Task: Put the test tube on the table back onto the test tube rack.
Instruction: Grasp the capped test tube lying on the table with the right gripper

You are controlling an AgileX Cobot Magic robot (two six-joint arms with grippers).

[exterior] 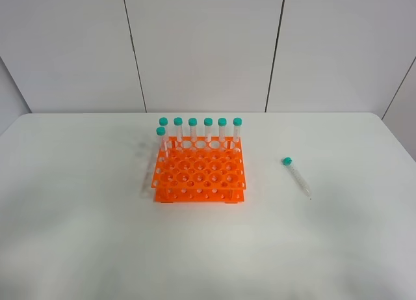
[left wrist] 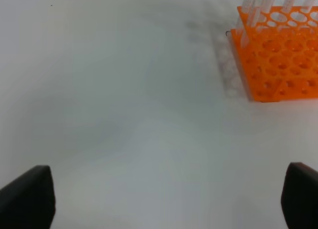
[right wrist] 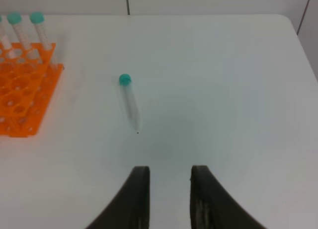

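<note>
White wall panels (exterior: 201, 46) backed the worktop (exterior: 78, 235). Left end effector (left wrist: 164, 191): jaws spread wide, empty, both fingers cut off at the frame edges. Test tube rack (exterior: 200, 176) stood ahead of it, off toward the right end effector's side, partly out of frame; seven capped tubes (exterior: 208, 127) stood upright along the rack's far rows. Right end effector (right wrist: 170, 172): jaws a narrow gap apart, holding nothing. Test tube (exterior: 297, 177) lay flat just ahead of it, clear of the fingers, cap pointing away; clear body faint against the white. Neither arm showed in the high view.
</note>
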